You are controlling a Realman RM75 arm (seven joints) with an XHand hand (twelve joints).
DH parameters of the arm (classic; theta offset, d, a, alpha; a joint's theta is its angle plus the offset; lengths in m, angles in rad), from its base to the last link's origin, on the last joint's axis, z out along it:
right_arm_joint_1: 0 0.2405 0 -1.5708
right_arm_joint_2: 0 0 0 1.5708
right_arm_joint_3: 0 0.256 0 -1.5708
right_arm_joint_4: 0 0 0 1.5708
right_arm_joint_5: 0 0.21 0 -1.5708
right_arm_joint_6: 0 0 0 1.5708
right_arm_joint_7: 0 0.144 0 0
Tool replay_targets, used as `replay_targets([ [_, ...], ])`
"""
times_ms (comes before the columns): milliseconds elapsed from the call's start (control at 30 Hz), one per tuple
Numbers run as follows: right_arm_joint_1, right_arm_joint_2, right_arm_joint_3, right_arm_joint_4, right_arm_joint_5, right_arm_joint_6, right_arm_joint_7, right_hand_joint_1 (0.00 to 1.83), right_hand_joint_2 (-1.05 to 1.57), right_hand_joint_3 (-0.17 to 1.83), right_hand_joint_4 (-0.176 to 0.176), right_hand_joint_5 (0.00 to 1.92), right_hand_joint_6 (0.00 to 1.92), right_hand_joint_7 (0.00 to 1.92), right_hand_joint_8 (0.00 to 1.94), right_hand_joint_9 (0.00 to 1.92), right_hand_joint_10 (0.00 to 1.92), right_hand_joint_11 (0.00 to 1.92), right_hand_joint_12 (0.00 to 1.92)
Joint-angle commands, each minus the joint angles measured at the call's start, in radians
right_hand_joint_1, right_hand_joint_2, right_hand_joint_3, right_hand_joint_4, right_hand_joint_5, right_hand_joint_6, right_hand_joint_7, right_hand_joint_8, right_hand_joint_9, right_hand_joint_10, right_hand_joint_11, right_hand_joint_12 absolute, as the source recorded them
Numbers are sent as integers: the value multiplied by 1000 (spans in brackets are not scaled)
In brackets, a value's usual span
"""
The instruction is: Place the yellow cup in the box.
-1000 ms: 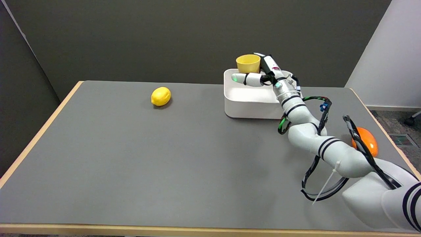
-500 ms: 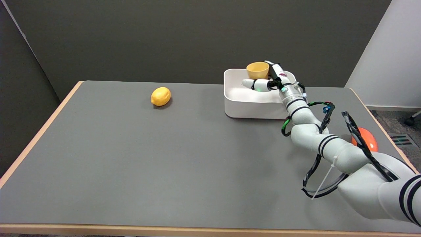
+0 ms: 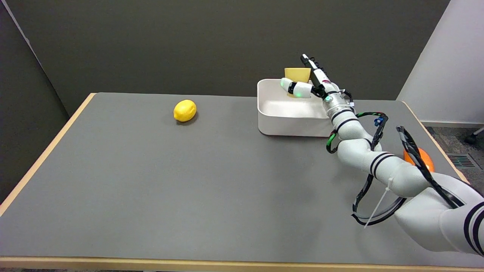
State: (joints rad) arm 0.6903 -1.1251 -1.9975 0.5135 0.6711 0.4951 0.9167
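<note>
The yellow cup (image 3: 297,74) is tilted in the air above the white box (image 3: 287,121), at its far side. Its upper part shows above the back wall, and its base is hidden behind my thumb. My right hand (image 3: 312,85) reaches over the box's right end. Its thumb stretches left across the front of the cup, and its fingers (image 3: 315,71) point straight up and away along the cup's right side. The fingers are spread wide and no longer wrap around the cup.
A yellow lemon (image 3: 185,110) lies on the grey table (image 3: 151,181) left of the box. An orange ball (image 3: 423,160) sits near the table's right edge, partly behind my right arm (image 3: 378,166) and its cables.
The hand brought the cup rightward over the box. Its fingers then straightened and spread apart, letting go of the cup. The arm shifted slightly to the right.
</note>
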Motion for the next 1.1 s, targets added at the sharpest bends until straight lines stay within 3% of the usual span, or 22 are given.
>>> replay_targets([
  [33, -56, 75, -34, 181, 4, -60, -4, 584, 489, 801, 33, -1, 85, -1, -1, -1, -1, -1, -1],
  [133, -65, 77, -38, 187, 4, -66, -4, 575, 486, 797, 35, -1, 85, -1, -1, -1, -1, -1, -1],
  [267, -72, 77, -43, 185, 3, -66, -5, 544, 537, 618, 46, -1, -1, -1, -1, -1, -1, -1, -1],
  [567, -126, 88, -22, 265, 9, -15, -5, 513, 525, 576, -10, -1, -1, -1, -1, -1, -1, -1, -1],
  [833, -323, 104, 65, 506, 154, 230, -4, 317, 616, 662, -11, -1, -1, -1, -1, -1, -1, -1, -1],
  [1100, -620, 137, 212, 740, 170, 410, -3, 293, 674, 693, -18, -1, 55, -1, -1, -1, -1, -1, -1],
])
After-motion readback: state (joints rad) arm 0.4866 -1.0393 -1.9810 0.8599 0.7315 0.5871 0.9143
